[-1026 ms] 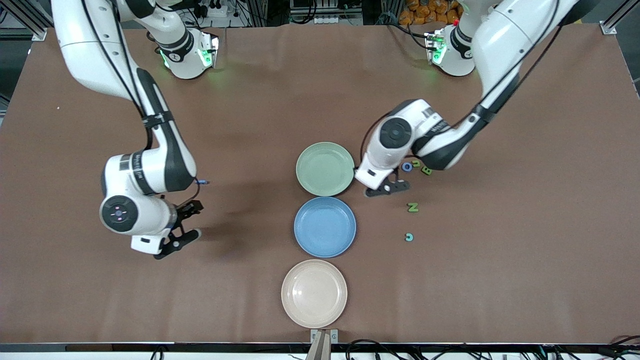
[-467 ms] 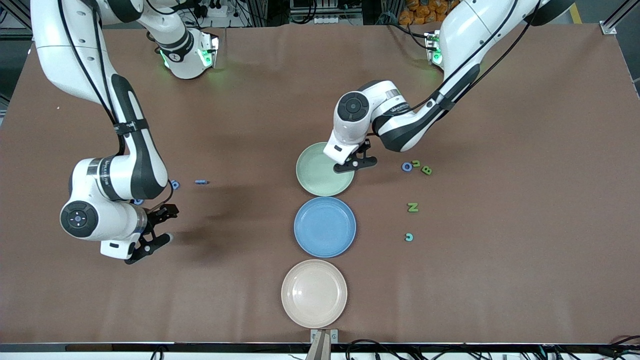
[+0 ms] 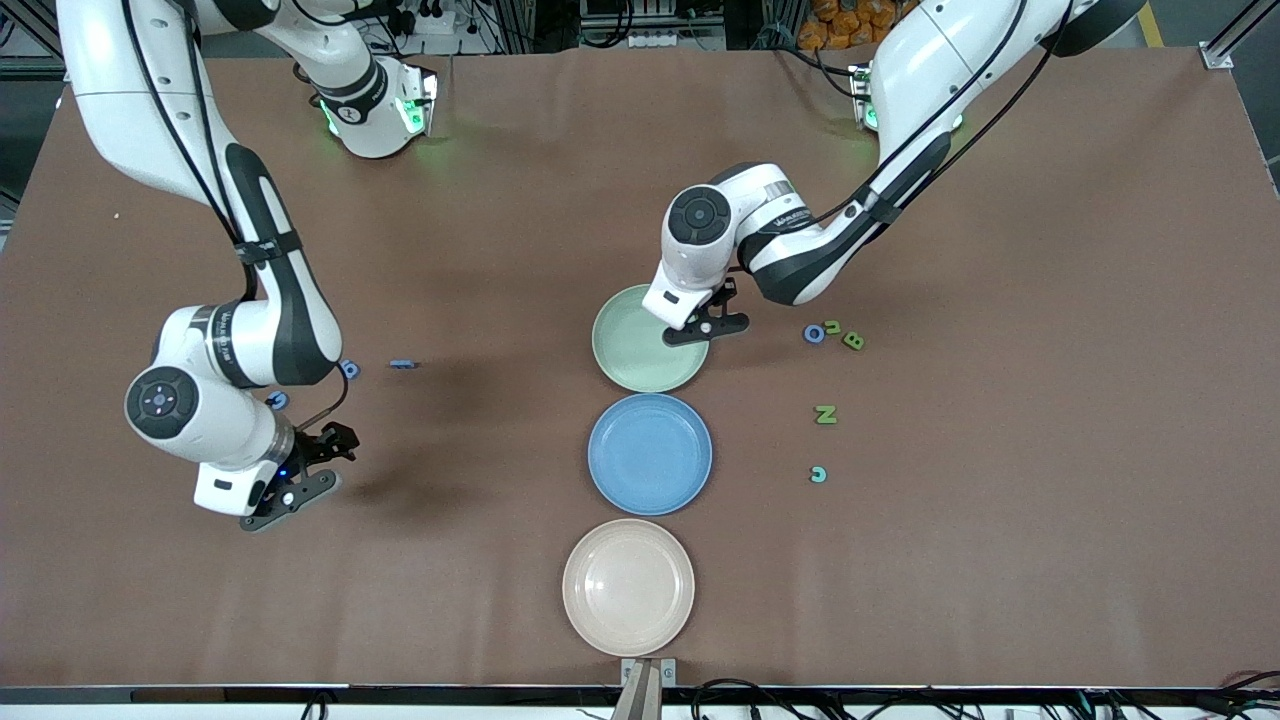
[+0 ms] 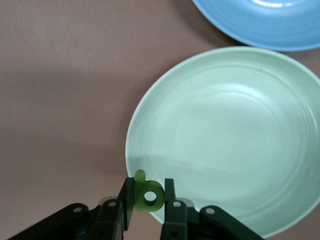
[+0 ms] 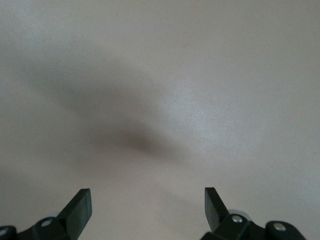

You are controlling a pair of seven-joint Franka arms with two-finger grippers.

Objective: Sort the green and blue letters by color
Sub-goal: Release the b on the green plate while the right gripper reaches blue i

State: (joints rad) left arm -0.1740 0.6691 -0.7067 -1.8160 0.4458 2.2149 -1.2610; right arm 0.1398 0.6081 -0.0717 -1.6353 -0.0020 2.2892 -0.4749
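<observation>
The left gripper (image 4: 148,210) is clamped on a green letter (image 4: 148,194) over the rim of the green plate (image 3: 625,350); its shape is hard to read. Three plates line up: green, blue plate (image 3: 650,453), beige plate (image 3: 628,587). Toward the left arm's end lie five letters, one reading N (image 3: 825,414). The right gripper (image 3: 300,470) hangs with fingers apart over bare table, three blue pieces (image 3: 349,369) near it, partly hidden.
</observation>
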